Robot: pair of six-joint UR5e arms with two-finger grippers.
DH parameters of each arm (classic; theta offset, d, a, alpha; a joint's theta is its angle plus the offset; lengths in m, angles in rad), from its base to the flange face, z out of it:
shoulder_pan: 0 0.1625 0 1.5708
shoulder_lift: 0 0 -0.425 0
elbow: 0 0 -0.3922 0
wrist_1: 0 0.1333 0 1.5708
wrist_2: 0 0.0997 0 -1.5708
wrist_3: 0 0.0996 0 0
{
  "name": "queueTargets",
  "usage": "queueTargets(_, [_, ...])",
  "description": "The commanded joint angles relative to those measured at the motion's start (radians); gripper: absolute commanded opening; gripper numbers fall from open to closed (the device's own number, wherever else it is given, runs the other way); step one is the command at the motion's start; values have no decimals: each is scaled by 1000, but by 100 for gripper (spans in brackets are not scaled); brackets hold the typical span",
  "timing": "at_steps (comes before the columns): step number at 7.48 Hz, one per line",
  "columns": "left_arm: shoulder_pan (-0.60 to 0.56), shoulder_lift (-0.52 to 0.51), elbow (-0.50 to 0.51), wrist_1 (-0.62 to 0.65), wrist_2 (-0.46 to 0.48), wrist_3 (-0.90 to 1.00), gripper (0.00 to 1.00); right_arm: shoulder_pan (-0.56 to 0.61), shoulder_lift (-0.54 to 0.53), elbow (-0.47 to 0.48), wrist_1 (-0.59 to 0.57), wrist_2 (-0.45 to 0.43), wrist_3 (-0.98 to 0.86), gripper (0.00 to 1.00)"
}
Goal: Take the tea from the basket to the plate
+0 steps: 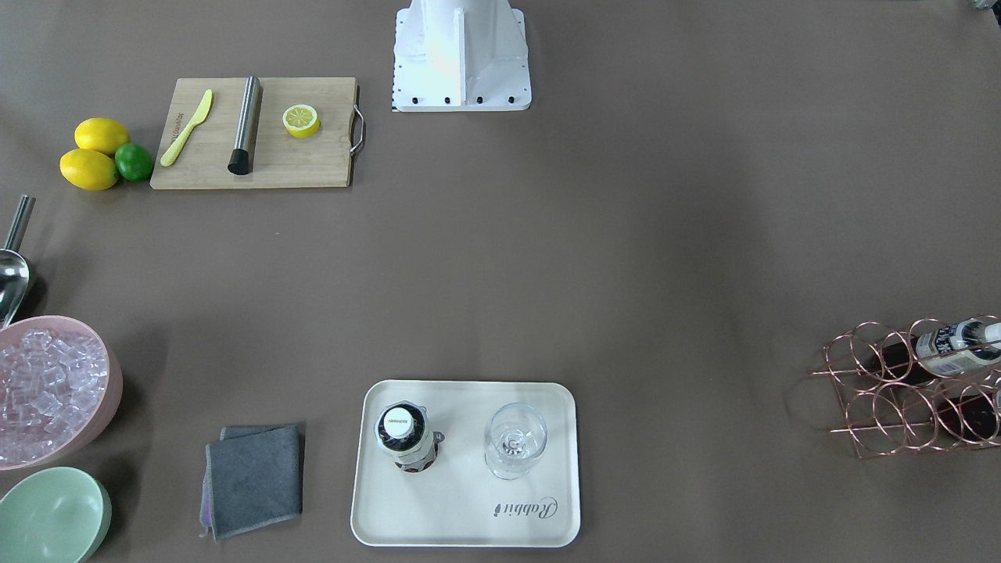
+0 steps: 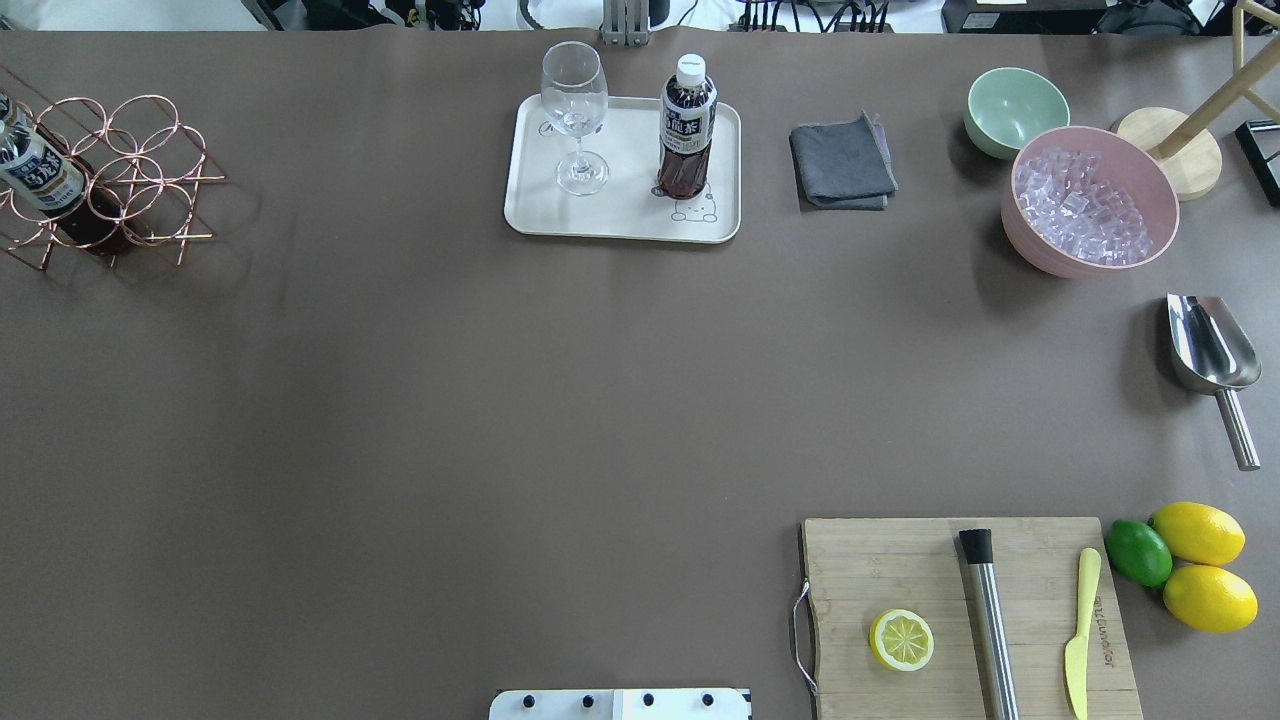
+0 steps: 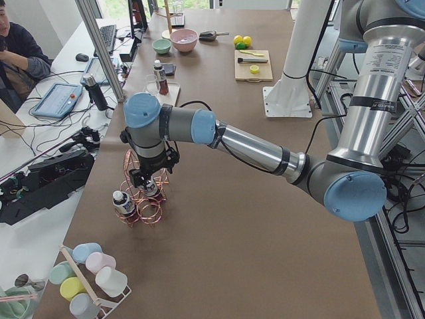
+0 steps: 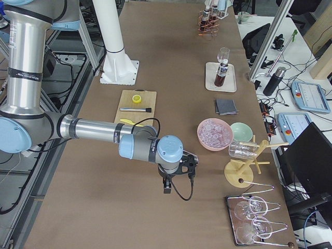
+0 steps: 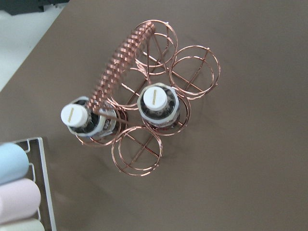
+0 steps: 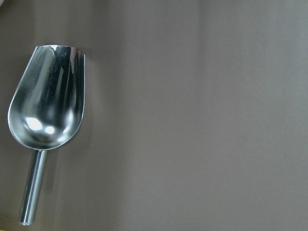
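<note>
Tea bottle [image 2: 688, 125] is standing upright on the cream plate [image 2: 620, 218], right beside a wine glass [image 2: 575, 110]. Two other tea bottles [image 5: 160, 103] are sitting in the copper wire basket [image 5: 120, 65], with the left gripper [image 3: 151, 188] hanging just above it. The right gripper [image 4: 167, 185] is hovering near the pink ice bowl [image 4: 214, 133]. Both grippers' fingers are spread.

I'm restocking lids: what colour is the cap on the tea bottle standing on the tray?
White. The cap shows best in the overhead exterior view.
</note>
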Motion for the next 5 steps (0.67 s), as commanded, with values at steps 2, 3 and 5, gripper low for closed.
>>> queueTargets(2, [73,66,36,6,1,-467,98,0,0,0,1,-1,0,100])
queueTargets(3, [83,68,62,3,-5,-596,98,0,0,0,0,-1,0,100])
queueTargets(5, [88,91,71,-2,-37,-763,98,0,0,-2,0,-1,0,100])
